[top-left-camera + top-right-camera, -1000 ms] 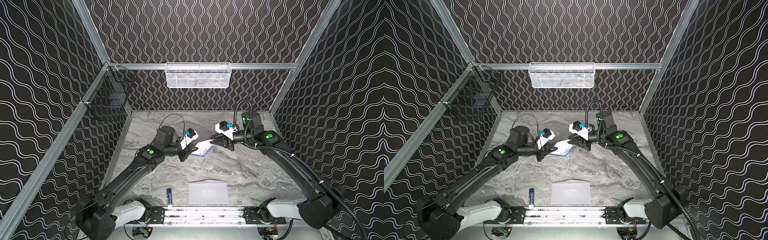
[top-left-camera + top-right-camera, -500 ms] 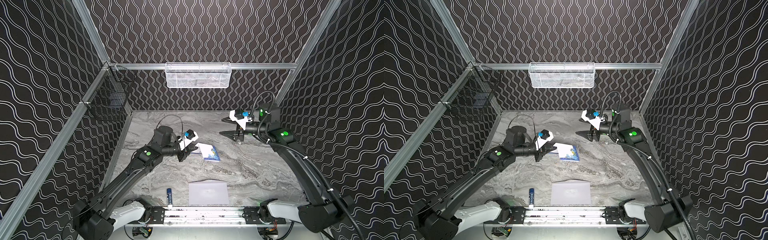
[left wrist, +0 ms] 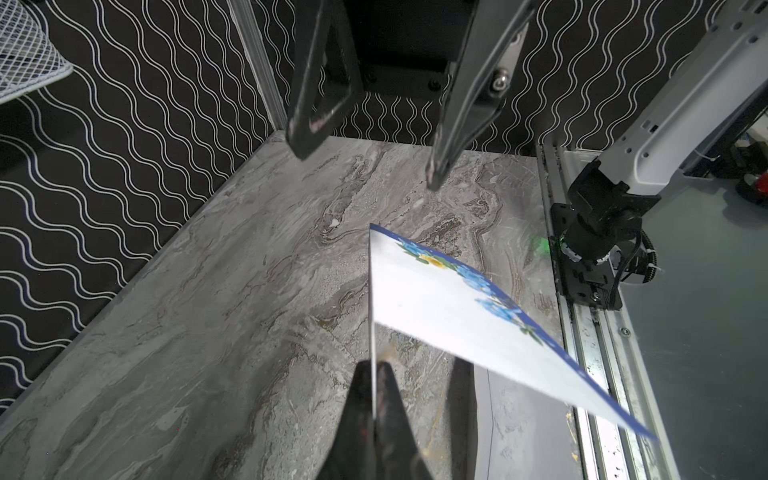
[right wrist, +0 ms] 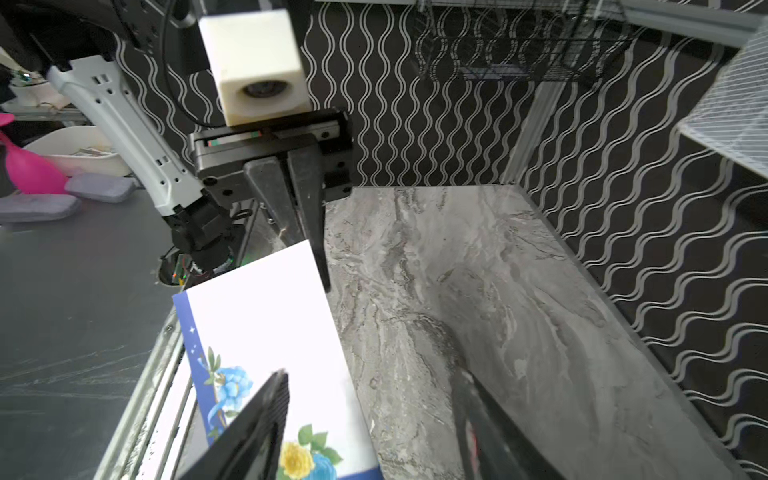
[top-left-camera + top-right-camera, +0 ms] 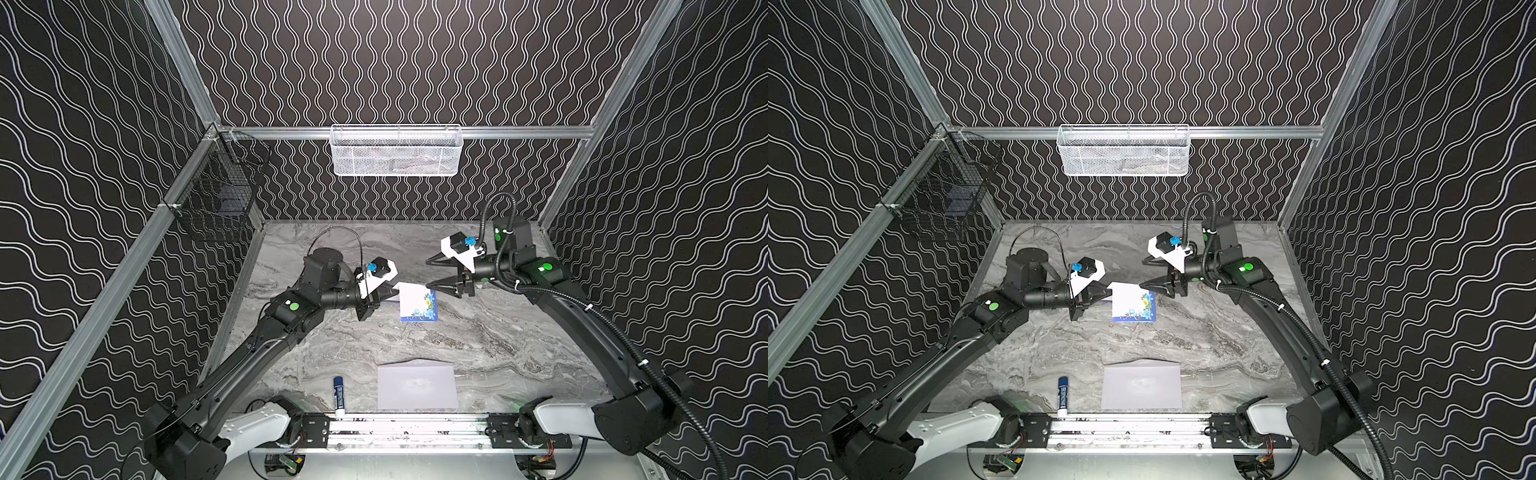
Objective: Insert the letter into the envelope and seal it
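The letter [image 5: 417, 305] [image 5: 1133, 305], white with a blue border and blue-yellow flowers, hangs above the mid table. My left gripper [image 5: 394, 294] [image 5: 1109, 293] is shut on its left edge. In the left wrist view the sheet's edge [image 3: 449, 307] runs between the closed jaws of my left gripper [image 3: 376, 370]. My right gripper [image 5: 429, 274] [image 5: 1143, 274] is open just right of the letter, holding nothing. In the right wrist view its spread fingers [image 4: 274, 399] frame the letter [image 4: 270, 324]. The grey-lavender envelope [image 5: 417, 386] [image 5: 1142, 386] lies flat near the front edge.
A blue glue stick [image 5: 338, 395] [image 5: 1063, 395] lies left of the envelope. A white mesh basket [image 5: 397, 151] hangs on the back wall and a black wire basket [image 5: 216, 203] on the left wall. The metal rail [image 5: 415, 428] runs along the front.
My right gripper let go of the letter, opened, pulled away to the back right, then came back close to the letter's right edge. The left gripper kept hold.
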`<state>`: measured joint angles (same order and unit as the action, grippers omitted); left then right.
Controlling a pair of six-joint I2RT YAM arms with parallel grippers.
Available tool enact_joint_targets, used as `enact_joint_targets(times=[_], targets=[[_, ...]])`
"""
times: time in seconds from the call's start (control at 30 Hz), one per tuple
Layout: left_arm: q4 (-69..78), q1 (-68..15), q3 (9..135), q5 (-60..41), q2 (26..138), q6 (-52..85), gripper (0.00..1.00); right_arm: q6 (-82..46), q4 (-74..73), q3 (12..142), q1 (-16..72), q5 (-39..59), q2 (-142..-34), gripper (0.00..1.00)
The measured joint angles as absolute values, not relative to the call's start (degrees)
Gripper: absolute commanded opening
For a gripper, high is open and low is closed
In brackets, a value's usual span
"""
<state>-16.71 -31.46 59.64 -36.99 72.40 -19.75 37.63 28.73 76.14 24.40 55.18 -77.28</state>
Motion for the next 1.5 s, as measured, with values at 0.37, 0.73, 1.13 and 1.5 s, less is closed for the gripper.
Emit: enact_joint_targets(times=[0.37,0.73,1.13,1.5], targets=[[-16.0,-31.5,59.5,-39.2,71.1,-20.0,0.0,41.1,34.3,79.2,29.2,56.1,-81.9,0.39],[-15.9,-31.5,59.3,-39.2,70.7,-20.3,0.0,42.7,36.8,79.3,29.7,55.9,-81.4,0.0],[-16.4,-27.9,54.9,-38.5,62.8,-17.0,0.59,44.4,39.2,79.5,29.6,54.6,-81.9,0.0],[-9.5,-25.0,53.9,-45.9,62.5,-10.8,0.62,45.5,39.4,80.2,29.6,55.0,-81.7,0.0]])
